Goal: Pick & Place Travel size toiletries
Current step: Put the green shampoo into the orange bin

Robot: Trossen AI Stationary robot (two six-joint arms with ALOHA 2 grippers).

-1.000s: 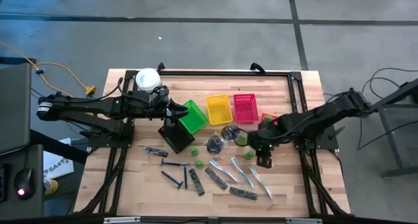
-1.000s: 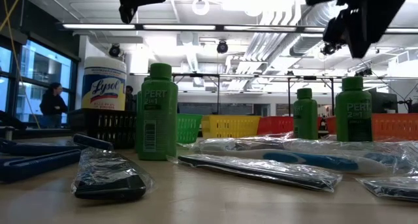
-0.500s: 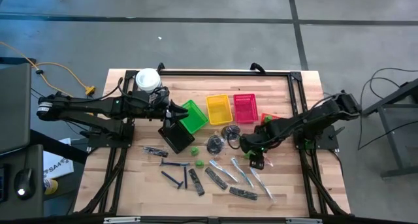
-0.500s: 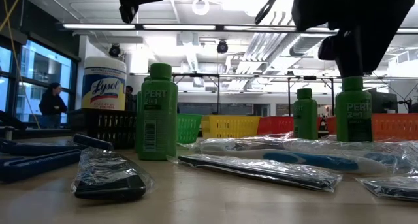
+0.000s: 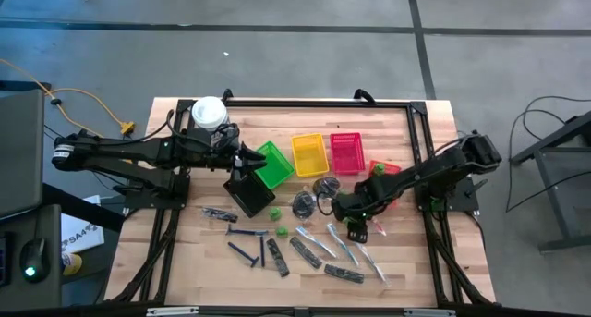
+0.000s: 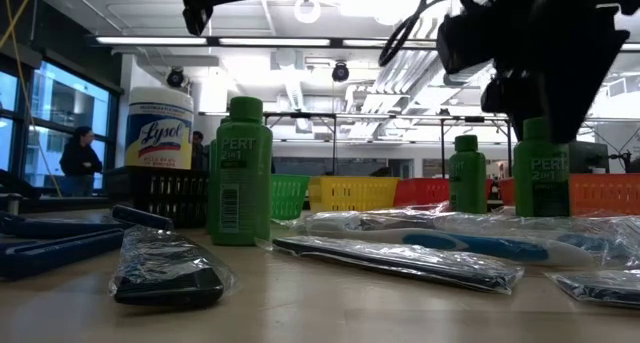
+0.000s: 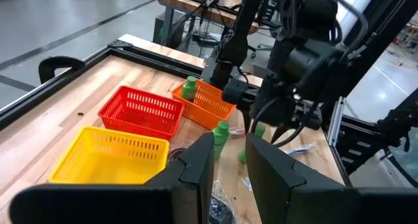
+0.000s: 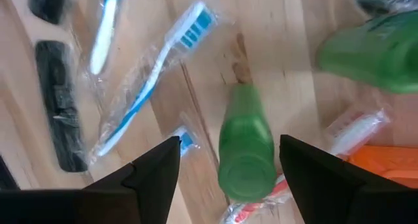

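Green bottle: a stubby green bottle [image 8: 245,142] stands upright on the wooden surface [image 5: 416,271], right of centre, directly beneath the right pincer [image 8: 228,162]; a second green bottle [image 8: 375,51] stands near it

Right pincer: fingers spread wide on either side of the bottle's cap, touching nothing; seen from above it [image 5: 358,226] hangs over the right end of the scattered toiletries

Around it: bagged toothbrushes [image 8: 150,77] with blue and white heads lie just beside the bottle; a dark grey flat strip [image 8: 62,106] lies beyond them; a red-and-white packet [image 8: 356,126] lies on the other side

Rest of the toiletries: dark blue razors [image 5: 247,252], more strips and clear packets spread across the front of the surface; another green bottle [image 6: 240,173] stands upright to the left

Baskets: green basket [image 5: 273,163], yellow basket [image 5: 309,153] and red basket [image 5: 346,151] in a row behind the toiletries; yellow and red look empty; an orange basket [image 7: 206,100] holds one green bottle

Left pincer: [image 5: 242,158] held above the surface beside the green basket and a black basket [image 5: 245,192]; narrowly parted, gripping nothing [image 7: 225,168]

Back left: white tub [image 6: 160,130] with yellow label
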